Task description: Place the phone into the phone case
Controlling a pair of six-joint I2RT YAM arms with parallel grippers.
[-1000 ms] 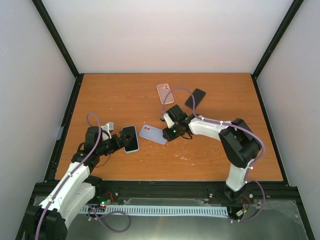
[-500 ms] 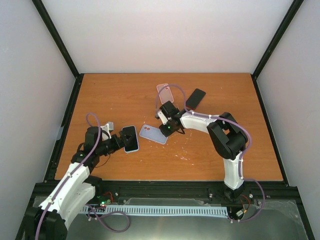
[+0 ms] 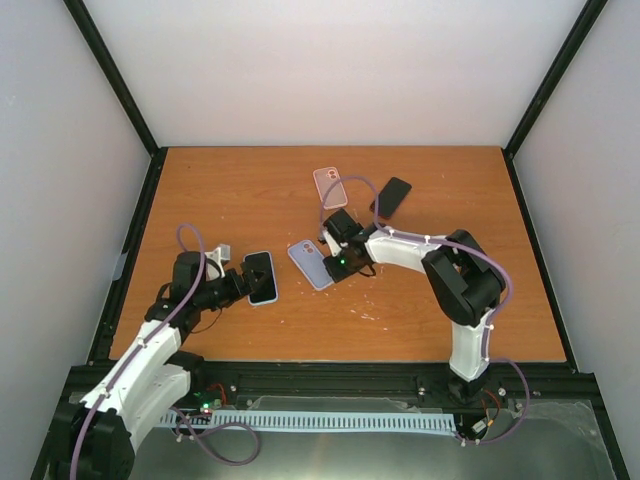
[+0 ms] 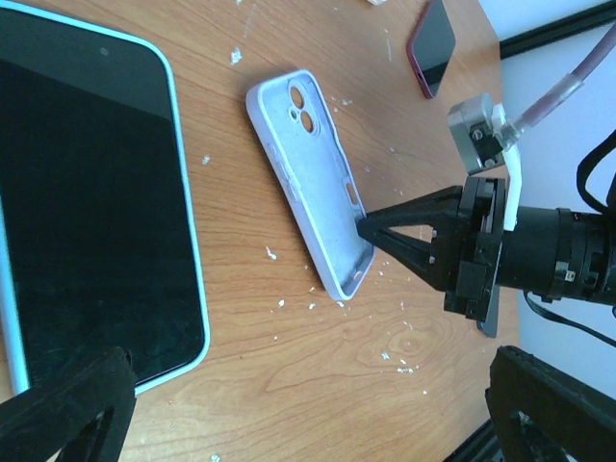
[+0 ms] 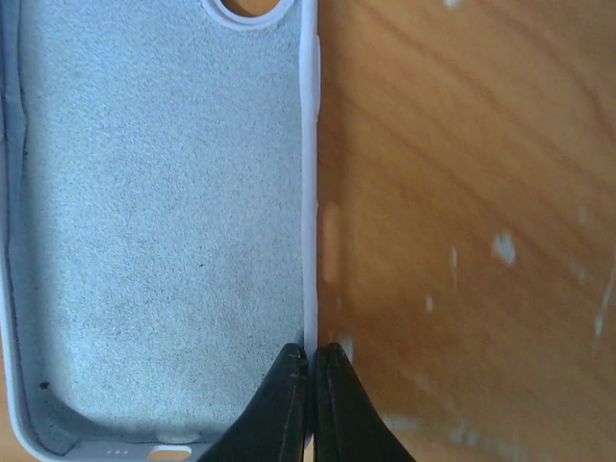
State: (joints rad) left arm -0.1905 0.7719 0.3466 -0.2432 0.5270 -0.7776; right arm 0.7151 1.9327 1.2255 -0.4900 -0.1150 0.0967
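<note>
Top external view first: the left gripper [image 3: 243, 283] sits well above the wooden table [image 3: 230, 190], by the left long side of the phone [image 3: 261, 276]. The phone lies flat, screen up, dark glass inside a pale blue rim. Just to its right, apart from it, lies the phone case [image 3: 310, 264], a pale lavender shell with its open side up and its camera cutout at the far end. The right gripper [image 3: 336, 262] reaches in from the right and meets the case's right long edge.

Over to the left wrist camera. We see the left gripper [image 4: 308, 371] with its jaws spread wide and nothing between them. The phone [image 4: 87, 212] fills the left of the picture, and its near corner sits just beside one finger [image 4: 67, 414]. Across a strip of bare wood, the phone case [image 4: 308, 183] lies slantwise, and the right gripper [image 4: 366, 226] brings its tip to a point on the case's side wall.

On the right wrist camera we get it up close. The right gripper [image 5: 310, 361] has its two dark fingertips pressed together on the thin right wall of the phone case [image 5: 164, 221], whose grey felt lining fills the left half of the picture.

Farther back on the table, we spot a clear pink case [image 3: 330, 185] and a dark phone [image 3: 391, 196], both well apart from the arms' work.
</note>
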